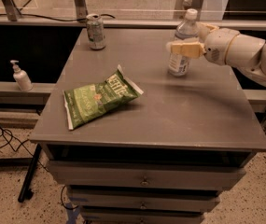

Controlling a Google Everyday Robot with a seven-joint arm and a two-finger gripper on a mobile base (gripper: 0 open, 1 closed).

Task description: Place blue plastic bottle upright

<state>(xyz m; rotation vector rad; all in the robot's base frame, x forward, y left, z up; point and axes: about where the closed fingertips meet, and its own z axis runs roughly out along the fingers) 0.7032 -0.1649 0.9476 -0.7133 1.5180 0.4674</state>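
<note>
The blue plastic bottle (178, 64) stands upright on the worktop (193, 115), near the back right corner. The gripper (182, 41) comes in from the right edge and has the bottle's middle between its 2 open fingers; 1 tan finger (187, 48) crosses the front of it. A silver can (95, 31) stands at the back left corner. A green chip bag (100, 97) lies near the left edge.

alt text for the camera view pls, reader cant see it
A robot arm's gripper reaches from the right to the middle of an upright blue plastic bottle on a grey table. A green chip bag lies front-left; a silver can stands at the back left.
</note>
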